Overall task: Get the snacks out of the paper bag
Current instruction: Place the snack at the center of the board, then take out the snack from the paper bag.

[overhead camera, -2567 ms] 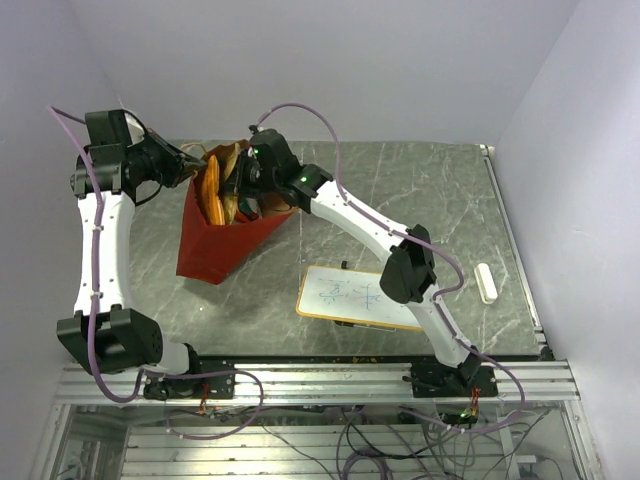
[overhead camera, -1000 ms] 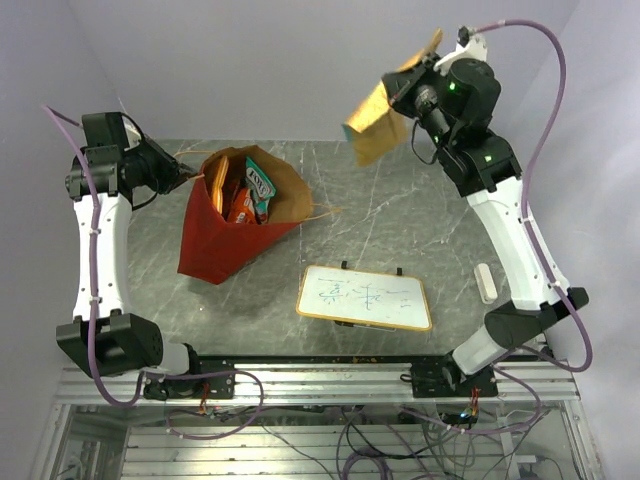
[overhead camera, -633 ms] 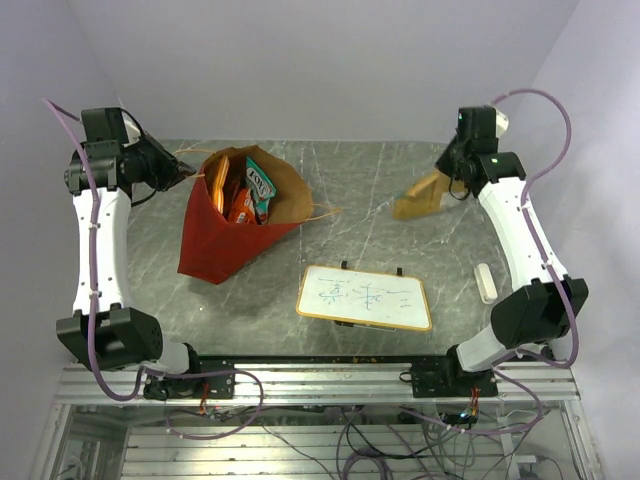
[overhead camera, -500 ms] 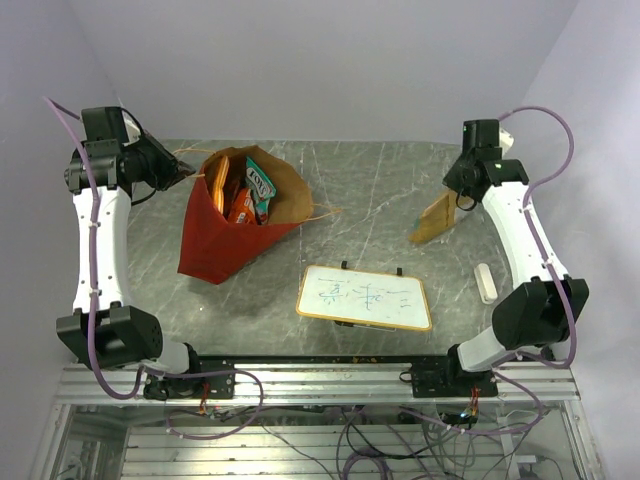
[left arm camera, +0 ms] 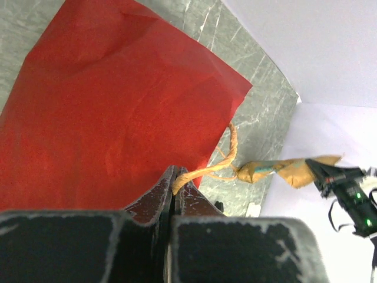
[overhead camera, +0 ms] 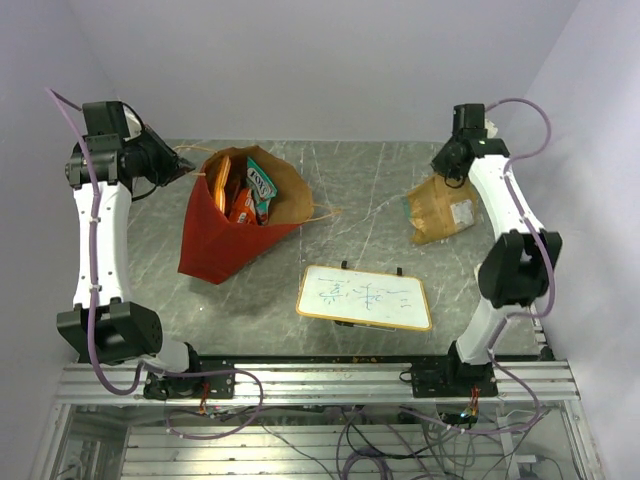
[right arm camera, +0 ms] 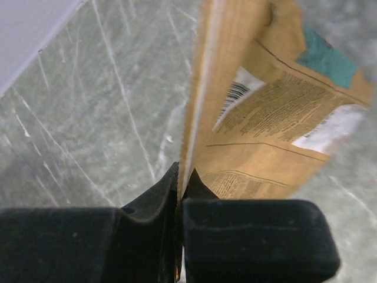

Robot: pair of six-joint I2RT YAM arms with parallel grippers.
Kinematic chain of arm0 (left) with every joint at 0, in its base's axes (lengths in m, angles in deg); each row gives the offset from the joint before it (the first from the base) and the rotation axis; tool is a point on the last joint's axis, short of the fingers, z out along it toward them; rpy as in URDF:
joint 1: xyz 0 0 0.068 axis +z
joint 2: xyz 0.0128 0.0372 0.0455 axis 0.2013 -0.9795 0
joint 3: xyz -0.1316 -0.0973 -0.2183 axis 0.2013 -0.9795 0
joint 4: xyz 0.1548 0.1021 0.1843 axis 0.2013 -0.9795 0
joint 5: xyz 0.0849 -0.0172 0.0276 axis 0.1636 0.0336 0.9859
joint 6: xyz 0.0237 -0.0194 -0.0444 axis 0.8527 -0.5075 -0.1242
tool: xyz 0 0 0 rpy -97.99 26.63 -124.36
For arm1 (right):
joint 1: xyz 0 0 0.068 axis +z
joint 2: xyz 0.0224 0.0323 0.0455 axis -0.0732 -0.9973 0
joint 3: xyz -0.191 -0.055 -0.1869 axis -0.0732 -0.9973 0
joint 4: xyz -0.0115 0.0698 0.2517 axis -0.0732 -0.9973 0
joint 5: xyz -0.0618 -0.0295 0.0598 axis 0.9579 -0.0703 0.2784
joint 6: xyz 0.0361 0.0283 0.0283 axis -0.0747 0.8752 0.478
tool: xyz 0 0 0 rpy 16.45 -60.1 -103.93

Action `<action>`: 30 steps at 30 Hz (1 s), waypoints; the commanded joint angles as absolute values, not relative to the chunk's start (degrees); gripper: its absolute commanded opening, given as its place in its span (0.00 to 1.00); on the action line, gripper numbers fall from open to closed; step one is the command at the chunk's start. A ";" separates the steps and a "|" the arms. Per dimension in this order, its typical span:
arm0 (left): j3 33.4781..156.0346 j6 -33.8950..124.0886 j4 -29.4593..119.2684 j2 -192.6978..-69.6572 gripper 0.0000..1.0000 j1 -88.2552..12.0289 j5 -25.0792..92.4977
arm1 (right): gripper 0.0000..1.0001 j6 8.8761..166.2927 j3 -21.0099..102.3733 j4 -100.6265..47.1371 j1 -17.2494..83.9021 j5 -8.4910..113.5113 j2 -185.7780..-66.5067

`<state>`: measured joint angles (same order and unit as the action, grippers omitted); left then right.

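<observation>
The red paper bag [overhead camera: 218, 235] lies open at the back left, its brown inside showing; its red side fills the left wrist view [left arm camera: 106, 112]. Inside it are a teal packet [overhead camera: 260, 183], a red one [overhead camera: 240, 205] and an orange one [overhead camera: 219, 183]. My left gripper [overhead camera: 183, 165] is shut on the bag's string handle [left arm camera: 203, 171]. My right gripper [overhead camera: 449, 172] is shut on the top edge of the large orange-tan chip bag [overhead camera: 440, 210], which hangs low over the table at the back right; its printed back shows in the right wrist view [right arm camera: 271, 118].
A yellow-framed whiteboard [overhead camera: 364, 297] lies at the front middle. A small white bar lies near the right edge, mostly behind my right arm. Grey marble table [overhead camera: 360, 190] between the bag and the chip bag. A second string handle [overhead camera: 320, 211] trails from the bag's mouth.
My right gripper pulled the chip bag out of the paper bag, swung it up and to the right, then lowered it toward the table at the back right. The left gripper stayed on the handle.
</observation>
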<state>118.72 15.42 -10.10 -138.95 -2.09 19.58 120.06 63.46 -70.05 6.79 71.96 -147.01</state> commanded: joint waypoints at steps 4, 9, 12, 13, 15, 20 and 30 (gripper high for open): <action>124.29 19.29 -12.65 -140.13 0.07 -2.43 21.71 | 0.14 124.99 75.41 -59.17 7.09 57.39 -166.54; 124.20 19.91 -12.84 -139.75 0.07 -2.47 22.07 | 0.37 123.03 85.96 -57.81 7.01 47.30 -175.47; 123.26 19.66 -12.32 -138.93 0.07 -2.46 21.53 | 0.58 120.11 86.37 -59.45 6.57 41.71 -175.40; 122.89 19.57 -12.09 -138.65 0.07 -2.47 21.26 | 0.66 118.94 85.57 -60.39 6.34 40.87 -174.51; 122.51 19.42 -11.83 -138.12 0.07 -2.45 20.73 | 0.78 115.24 83.36 -61.79 6.22 41.60 -171.47; 120.90 17.78 -11.13 -136.98 0.07 -2.47 18.79 | 0.95 112.20 73.63 -61.21 5.80 41.95 -161.46; 117.33 14.15 -12.55 -134.52 0.07 -2.51 15.88 | 1.00 120.79 53.22 -51.69 9.83 34.88 -141.99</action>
